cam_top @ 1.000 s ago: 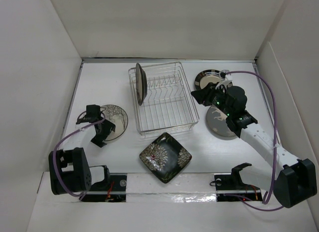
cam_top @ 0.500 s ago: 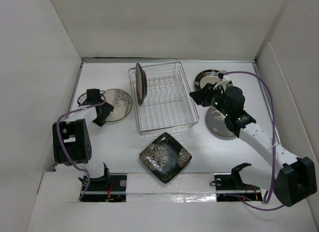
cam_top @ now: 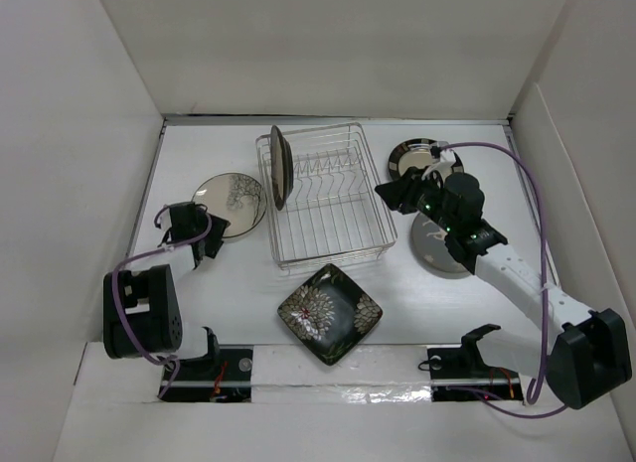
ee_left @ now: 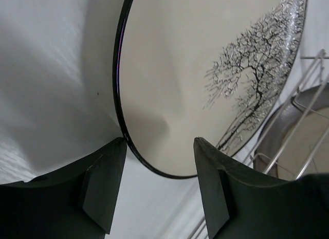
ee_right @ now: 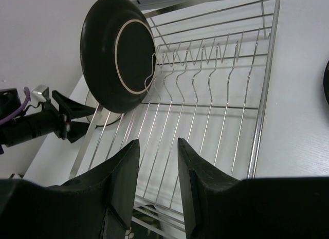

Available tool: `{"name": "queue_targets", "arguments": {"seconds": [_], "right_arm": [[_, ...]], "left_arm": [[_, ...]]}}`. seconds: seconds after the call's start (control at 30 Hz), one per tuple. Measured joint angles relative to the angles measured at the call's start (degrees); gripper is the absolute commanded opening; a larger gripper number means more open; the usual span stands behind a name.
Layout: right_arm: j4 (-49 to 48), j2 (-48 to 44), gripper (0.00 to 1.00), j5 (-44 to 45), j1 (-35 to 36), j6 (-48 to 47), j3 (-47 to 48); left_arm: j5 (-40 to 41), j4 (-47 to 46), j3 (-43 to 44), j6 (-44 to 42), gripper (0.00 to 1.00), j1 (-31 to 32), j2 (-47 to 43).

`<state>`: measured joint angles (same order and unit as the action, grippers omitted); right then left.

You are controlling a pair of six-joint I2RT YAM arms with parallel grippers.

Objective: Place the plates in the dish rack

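From above, the dish rack [cam_top: 328, 224] stands in the middle of the table, and its row of tines runs from left to right across the far half. One dark round plate [cam_top: 280, 167] stands on its edge at the left end of this row. From above it shows almost only its rim, which runs from near to far. The right wrist view shows more: the dark underside with a pale foot ring [ee_right: 121, 54] is turned toward the camera.

The cream plate [cam_top: 231, 199] lies flat just to the left of the rack. The black square plate [cam_top: 329, 313] lies in front of the rack with its corners pointing like a diamond. The black-rimmed plate [cam_top: 417, 156] and the grey plate [cam_top: 437, 245] lie to the right, and the right arm partly covers the grey one.

The left gripper [cam_top: 209, 231] is at the near rim of the cream plate. Only its wrist view shows that the jaws are apart, with the thin dark rim [ee_left: 154, 169] dipping between them, and I cannot tell if they touch it. The right gripper [ee_right: 157, 146] hangs over the right side of the rack, partly open and holding nothing.
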<state>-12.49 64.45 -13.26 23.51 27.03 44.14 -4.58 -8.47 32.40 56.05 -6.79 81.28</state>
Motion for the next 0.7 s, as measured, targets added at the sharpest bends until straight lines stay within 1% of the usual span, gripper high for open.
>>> {"name": "queue_targets", "arguments": {"seconds": [0.1, 0.3, 0.33, 0.4, 0.47, 0.53, 0.6, 0.7], "right_arm": [[-0.02, 0.15, 0.41, 0.26, 0.42, 0.0, 0.0], [0.0, 0.85, 0.41, 0.9, 1.73, -0.04, 0.0], [0.02, 0.85, 0.41, 0.94, 1.88, -0.04, 0.0], [0.0, 0.85, 0.41, 1.22, 2.1, -0.04, 0.0], [0.02, 0.85, 0.41, 1.36, 2.1, -0.07, 0.0], [0.02, 0.85, 0.41, 1.68, 2.1, -0.2, 0.0], [0.02, 0.85, 0.41, 1.95, 2.1, -0.24, 0.0], [0.02, 0.85, 0.41, 2.21, 2.1, -0.26, 0.0]], "left_arm": [[-1.97, -3.85, -4.28, 3.13, 0.52, 0.0, -2.62], [-2.84, -6.49, -8.11, 6.51, 0.51, 0.02, -5.38], [-2.8, -6.8, -8.17, 6.84, 0.47, 0.02, -5.31], [-2.54, -7.72, -8.17, 7.45, 0.45, 0.02, -4.35], [-2.21, -9.84, -8.15, 7.74, 0.38, 0.02, -2.89], [-1.53, -11.56, -8.13, 8.07, 0.33, 0.02, -1.6], [-0.74, -12.68, -8.28, 8.17, 0.31, 0.09, -1.11], [1.57, -14.1, -9.4, 8.41, 0.2, 0.31, -1.31]]}}
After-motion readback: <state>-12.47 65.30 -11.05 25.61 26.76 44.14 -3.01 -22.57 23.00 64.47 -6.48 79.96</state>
